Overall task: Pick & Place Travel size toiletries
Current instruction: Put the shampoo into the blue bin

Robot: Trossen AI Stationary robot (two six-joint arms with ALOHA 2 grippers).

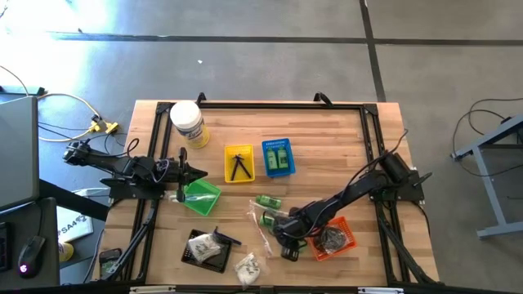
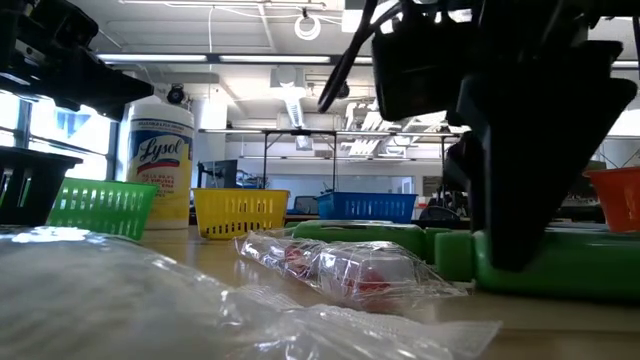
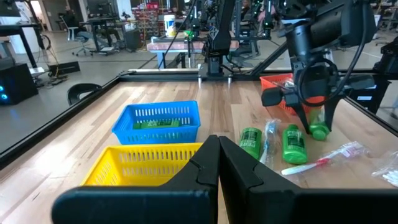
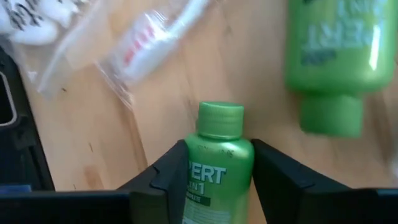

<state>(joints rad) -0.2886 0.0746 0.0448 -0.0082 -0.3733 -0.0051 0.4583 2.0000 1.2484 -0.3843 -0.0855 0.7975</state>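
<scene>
Right wrist view: right gripper (image 4: pixel 214 165) closing on a green bottle (image 4: pixel 216 163).
Both fingers (image 4: pixel 169 169) are pressing the bottle's flanks, cap pointing forward past the fingertips, giving a grip across its narrow body. A second green bottle (image 4: pixel 333 46) is lying just ahead on the table (image 4: pixel 81 140), a bagged toothbrush (image 4: pixel 149 37) beside it. The left gripper (image 3: pixel 214 171), jaws together, is waiting near the green basket (image 3: pixel 140 163).

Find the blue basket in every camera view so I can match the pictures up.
High view: blue basket just above table centre.
Low view: in the background, right of centre.
Left wrist view: left of centre, on the wood.
Right wrist view: not in it.
Shared landmark: the yellow basket right beside it, seen in the same three views.
</scene>
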